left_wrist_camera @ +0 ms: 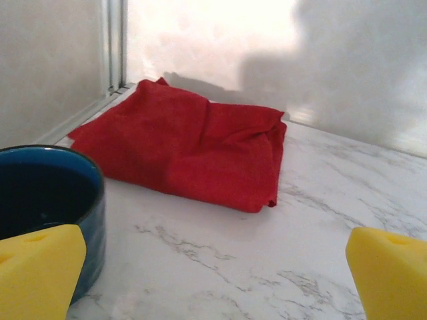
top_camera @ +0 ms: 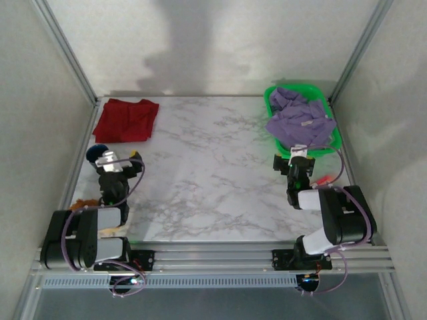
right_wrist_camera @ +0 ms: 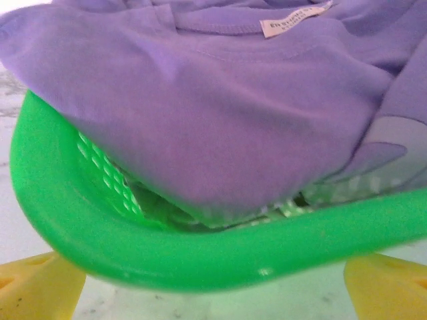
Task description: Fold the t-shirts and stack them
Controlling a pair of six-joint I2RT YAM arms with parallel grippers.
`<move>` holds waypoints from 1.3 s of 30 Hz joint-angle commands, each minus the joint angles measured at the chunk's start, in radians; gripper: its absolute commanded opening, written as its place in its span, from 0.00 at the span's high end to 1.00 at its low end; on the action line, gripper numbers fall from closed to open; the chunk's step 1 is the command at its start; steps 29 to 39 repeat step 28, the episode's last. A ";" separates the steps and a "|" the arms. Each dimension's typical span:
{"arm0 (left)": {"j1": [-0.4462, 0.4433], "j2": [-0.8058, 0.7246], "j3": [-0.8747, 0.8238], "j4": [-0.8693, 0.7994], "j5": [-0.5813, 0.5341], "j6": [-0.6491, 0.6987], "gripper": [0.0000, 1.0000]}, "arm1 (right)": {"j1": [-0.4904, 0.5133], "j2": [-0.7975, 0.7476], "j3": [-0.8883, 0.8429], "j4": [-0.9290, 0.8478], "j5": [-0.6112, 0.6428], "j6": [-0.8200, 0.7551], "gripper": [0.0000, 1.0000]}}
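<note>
A deep red t-shirt (top_camera: 125,120) lies folded flat at the table's far left corner; the left wrist view has it (left_wrist_camera: 187,143) straight ahead. A lavender t-shirt (top_camera: 300,123) is heaped in a green basket (top_camera: 270,107) at the far right, its white neck label (right_wrist_camera: 288,23) facing up. My left gripper (top_camera: 115,159) stands open a short way in front of the red shirt, with bare marble between its yellow fingers (left_wrist_camera: 215,280). My right gripper (top_camera: 298,159) is open just before the basket's near rim (right_wrist_camera: 200,260), nothing between its pads (right_wrist_camera: 213,293).
A dark blue cup (top_camera: 97,152) stands right beside the left gripper's left finger (left_wrist_camera: 40,200). A fuzzy orange-brown lump (top_camera: 83,203) lies by the left arm's base. Metal frame posts and pale walls close in the table on three sides.
</note>
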 commanded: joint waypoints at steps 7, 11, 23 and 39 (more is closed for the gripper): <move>-0.025 0.208 0.090 0.097 -0.035 0.046 0.00 | -0.037 0.031 0.034 -0.003 -0.114 -0.002 0.01; -0.020 0.206 0.089 0.099 -0.037 0.042 0.00 | -0.050 0.031 0.041 -0.018 -0.131 0.004 0.01; -0.022 0.207 0.087 0.102 -0.042 0.043 0.00 | -0.068 0.031 0.050 -0.037 -0.168 0.015 0.01; -0.022 0.206 0.085 0.106 -0.043 0.043 0.00 | -0.068 0.031 0.048 -0.034 -0.168 0.013 0.01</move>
